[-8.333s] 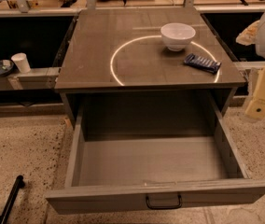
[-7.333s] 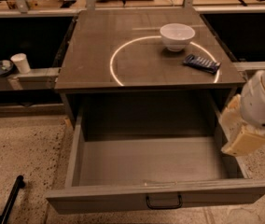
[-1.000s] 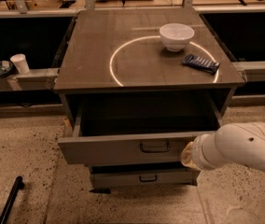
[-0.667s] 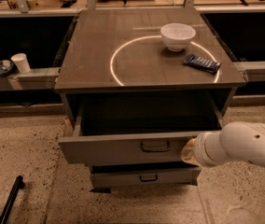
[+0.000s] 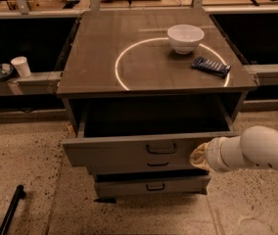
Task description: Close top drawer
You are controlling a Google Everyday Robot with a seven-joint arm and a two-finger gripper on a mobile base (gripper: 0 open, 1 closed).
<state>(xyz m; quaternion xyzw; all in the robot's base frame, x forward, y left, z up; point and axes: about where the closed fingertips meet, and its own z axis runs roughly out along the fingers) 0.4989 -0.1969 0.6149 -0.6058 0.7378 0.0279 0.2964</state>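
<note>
Grey wood is jutting out beneath the front edge of the tabletop [image 5: 129, 62]: the wide grey wooden top drawer [image 5: 124, 153], with its dark metal centre pull handle [image 5: 161, 149], is sitting partly open, its deep box showing dark inside. My end effector [image 5: 200, 155] is resting against the right end of the front panel, below the tabletop's front right corner. I cannot tell whether it is spread or pressed together. Pushing this far off-centre is risking the drawer skewing and jamming, or my contact sliding off the panel's end.
</note>
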